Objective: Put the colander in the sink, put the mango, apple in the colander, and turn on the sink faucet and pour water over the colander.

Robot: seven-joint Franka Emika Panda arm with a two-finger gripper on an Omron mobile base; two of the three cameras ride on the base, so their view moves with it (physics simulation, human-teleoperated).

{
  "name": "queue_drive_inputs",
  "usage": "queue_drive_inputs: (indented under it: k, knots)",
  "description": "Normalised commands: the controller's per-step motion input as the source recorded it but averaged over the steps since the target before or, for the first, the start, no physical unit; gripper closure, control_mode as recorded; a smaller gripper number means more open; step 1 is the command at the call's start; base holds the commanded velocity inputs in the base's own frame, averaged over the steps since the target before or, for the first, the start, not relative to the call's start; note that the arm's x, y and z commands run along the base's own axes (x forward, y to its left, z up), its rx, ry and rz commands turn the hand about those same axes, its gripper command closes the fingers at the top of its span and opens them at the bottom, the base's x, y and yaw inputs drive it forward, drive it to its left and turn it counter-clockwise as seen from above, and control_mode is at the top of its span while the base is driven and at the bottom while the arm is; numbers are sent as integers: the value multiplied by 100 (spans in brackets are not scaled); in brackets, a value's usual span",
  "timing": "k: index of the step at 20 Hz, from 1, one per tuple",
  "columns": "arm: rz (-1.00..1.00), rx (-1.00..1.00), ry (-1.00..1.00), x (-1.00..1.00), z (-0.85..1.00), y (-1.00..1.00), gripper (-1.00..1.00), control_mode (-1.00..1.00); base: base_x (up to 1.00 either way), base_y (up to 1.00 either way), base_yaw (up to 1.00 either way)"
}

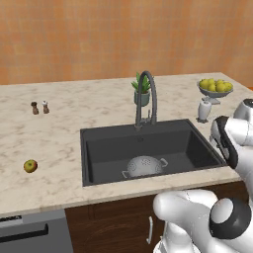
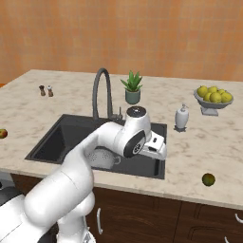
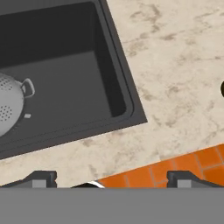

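The silvery perforated colander [image 1: 144, 165] stands on the floor of the dark sink [image 1: 111, 150], near its middle, with nothing inside. In the hand view the colander [image 3: 9, 107] is at the left edge. The apple [image 1: 30, 166] lies on the counter far left of the sink, and the apple [image 2: 2, 134] also peeks in at the right base view's left edge. The dark green mango [image 2: 208, 179] rests near the counter's front edge, right of the sink. My gripper [image 3: 112, 178] is open and empty, hovering over the sink's front right corner. No water runs from the faucet [image 1: 147, 99].
Behind the sink stand a potted plant [image 1: 142, 90] and, to the right, a white soap dispenser [image 1: 204, 109] and a stemmed bowl of yellow-green fruit [image 1: 215, 88]. Two small shakers [image 1: 39, 107] sit far back left. Orange floor tiles [image 3: 175, 168] show past the counter's front edge.
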Motion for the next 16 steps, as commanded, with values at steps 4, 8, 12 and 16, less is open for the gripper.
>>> queue_drive_inputs:
  k: [4, 8, 12, 16]
  knots:
    - [1, 2, 1, 14, -3, -55, -100, -100, 0, 0, 0]
    - [1, 2, 1, 8, -10, -53, -100, -100, 0, 0, 0]
    - [0, 2, 4, 0, -23, -63, -100, -100, 0, 0, 0]
    - [0, 1, 4, 1, -27, -62, -100, -100, 0, 0, 0]
